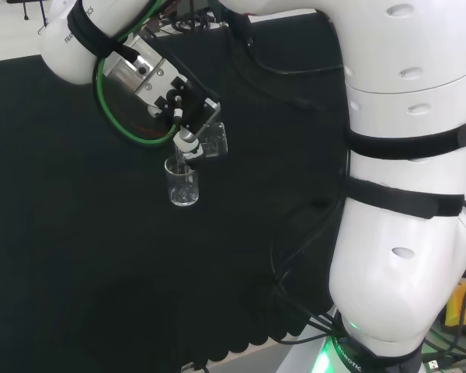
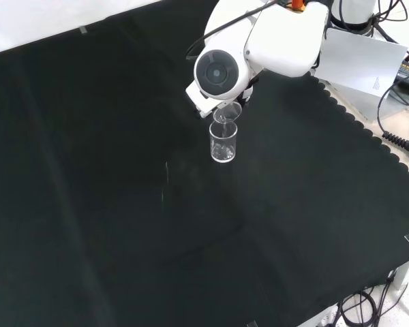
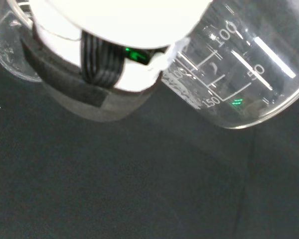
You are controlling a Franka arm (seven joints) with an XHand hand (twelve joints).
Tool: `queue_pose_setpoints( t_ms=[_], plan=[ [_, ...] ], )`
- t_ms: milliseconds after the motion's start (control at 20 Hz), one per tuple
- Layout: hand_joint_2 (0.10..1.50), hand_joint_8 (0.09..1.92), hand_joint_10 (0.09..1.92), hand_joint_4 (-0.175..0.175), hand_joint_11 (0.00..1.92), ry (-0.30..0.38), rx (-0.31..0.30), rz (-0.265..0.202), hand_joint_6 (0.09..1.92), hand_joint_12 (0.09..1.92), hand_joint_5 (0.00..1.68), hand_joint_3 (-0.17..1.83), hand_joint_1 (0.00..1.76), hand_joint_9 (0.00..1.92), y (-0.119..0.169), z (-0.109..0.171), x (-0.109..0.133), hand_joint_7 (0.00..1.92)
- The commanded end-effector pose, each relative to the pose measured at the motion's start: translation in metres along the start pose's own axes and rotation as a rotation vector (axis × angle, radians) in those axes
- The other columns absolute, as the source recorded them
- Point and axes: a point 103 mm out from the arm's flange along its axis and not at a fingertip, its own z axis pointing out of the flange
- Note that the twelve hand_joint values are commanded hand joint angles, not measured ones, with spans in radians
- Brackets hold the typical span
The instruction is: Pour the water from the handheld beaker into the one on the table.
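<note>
We see even, fairly bright room light over the head and front views; the black cloth (image 2: 123,204) swallows most of it and shows only faint creases; the white arm links (image 1: 404,194) glare almost to blank white. In the wrist view the hand (image 3: 104,30) is a blurred, overexposed white mass; the held beaker (image 3: 239,74) carries bright streaks and a small green glint; the cloth beneath looks dim and grainy.
</note>
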Motion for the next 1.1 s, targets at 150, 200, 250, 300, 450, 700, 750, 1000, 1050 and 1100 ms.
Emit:
queue_pose_setpoints(
  t_ms=[150, 200, 250, 300, 450, 700, 750, 1000, 1050, 1100],
  plan=[
    [0.6, 1.01, 0.93, -0.175, 1.12, -0.014, 0.017, 0.016, 1.02, 0.9, 1.11, 0.89, 1.3, 1.54, 0.0013, -0.0007, -0.0016, 1.17],
    [0.6, 1.01, 0.93, -0.175, 1.12, -0.016, 0.022, 0.016, 1.02, 0.9, 1.11, 0.89, 1.3, 1.54, 0.0017, -0.0005, -0.0014, 1.17],
    [0.6, 1.01, 0.93, -0.175, 1.12, -0.017, 0.024, 0.017, 1.02, 0.9, 1.11, 0.89, 1.3, 1.54, 0.002, -0.0004, -0.0015, 1.17],
    [0.6, 1.01, 0.93, -0.175, 1.12, -0.017, 0.026, 0.018, 1.02, 0.91, 1.11, 0.89, 1.3, 1.54, 0.0023, -0.0002, -0.0017, 1.17],
    [0.6, 1.01, 0.93, -0.175, 1.12, -0.018, 0.029, 0.021, 1.02, 0.91, 1.11, 0.89, 1.3, 1.54, 0.0029, -0.0007, -0.0028, 1.17],
    [0.6, 1.01, 0.93, -0.175, 1.12, -0.023, 0.042, 0.022, 1.03, 0.91, 1.11, 0.89, 1.3, 1.54, 0.0038, -0.0008, -0.0025, 1.17],
    [0.6, 1.01, 0.93, -0.175, 1.12, -0.024, 0.045, 0.022, 1.03, 0.91, 1.11, 0.89, 1.3, 1.54, 0.004, -0.0006, -0.0022, 1.17],
    [0.6, 1.02, 0.93, -0.175, 1.12, -0.028, 0.053, 0.019, 1.03, 0.91, 1.11, 0.89, 1.3, 1.54, 0.0042, -0.0005, -0.0022, 1.17],
    [0.6, 1.02, 0.93, -0.175, 1.12, -0.027, 0.055, 0.016, 1.03, 0.91, 1.11, 0.89, 1.3, 1.54, 0.0042, -0.0001, -0.0029, 1.17],
    [0.6, 1.02, 0.93, -0.175, 1.12, -0.028, 0.056, 0.016, 1.03, 0.91, 1.11, 0.89, 1.3, 1.54, 0.0043, -0.0002, -0.0031, 1.17]
  ],
)
